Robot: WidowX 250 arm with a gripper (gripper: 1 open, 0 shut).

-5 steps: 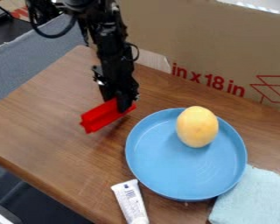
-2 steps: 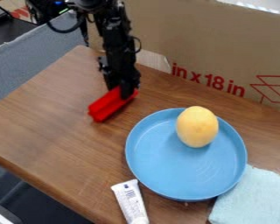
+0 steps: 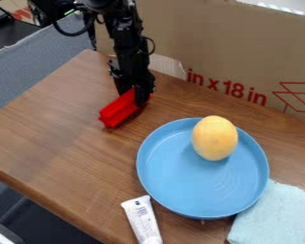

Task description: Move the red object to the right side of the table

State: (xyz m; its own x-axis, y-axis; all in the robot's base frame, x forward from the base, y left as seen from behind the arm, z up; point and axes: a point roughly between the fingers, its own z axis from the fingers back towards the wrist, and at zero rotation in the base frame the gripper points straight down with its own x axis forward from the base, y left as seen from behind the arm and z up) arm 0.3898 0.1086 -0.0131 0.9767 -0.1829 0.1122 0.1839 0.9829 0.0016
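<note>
Your gripper (image 3: 136,91) points straight down over the upper end of the red object (image 3: 119,111), just up-left of the blue plate (image 3: 168,181). Jaw state: from this view you cannot tell how far the fingers stand apart, nor whether they pinch the block or only touch its top; the black fingertips merge with the block's end.

The red object lies on the table (image 3: 53,133), its lower end resting on the wood, tilted slightly, near the plate's upper-left rim but not touching it.

Step in hand, as a judgement: the block sits left of the plate, so the carry to the right side is not done. If it is not gripped, you need a firm closure on it, then a lift high enough to pass over the plate.

Around the plate: an orange (image 3: 213,137) sits on it, right of centre. Behind it stands a cardboard box (image 3: 244,57). Below its lower rim lies a white tube (image 3: 142,221); at its lower right a light blue cloth (image 3: 276,219).

The plate and orange lie straight across the path rightward; free wood to the right looks scarce.
</note>
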